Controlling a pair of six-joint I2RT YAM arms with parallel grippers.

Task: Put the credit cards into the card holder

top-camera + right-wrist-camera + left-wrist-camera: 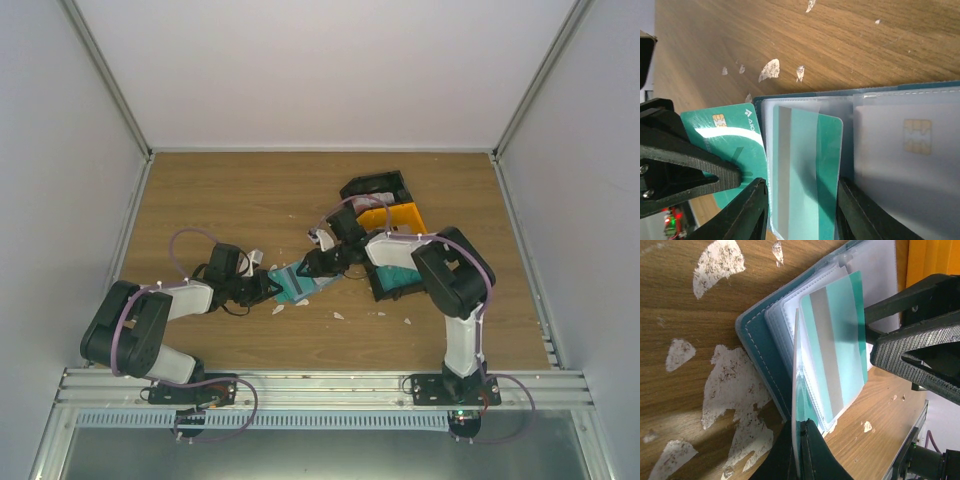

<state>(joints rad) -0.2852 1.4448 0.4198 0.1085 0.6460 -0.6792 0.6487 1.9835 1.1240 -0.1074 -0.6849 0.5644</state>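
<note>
Right fingers (pixel 747 210) straddle card (pixel 807 170), lengthwise in holder (pixel 920 90)

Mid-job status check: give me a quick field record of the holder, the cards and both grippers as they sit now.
left gripper: shut on a thin sheet seen edge-on; page or card unclear
right gripper: jaws apart, flanking the striped card
holder: lying open, clear pages showing
striped card: teal, partly slid into the holder
chip card: teal, beside the holder, partly behind the left gripper
pale card: inside a holder pocket
table-top patches: white, near the holder
</note>
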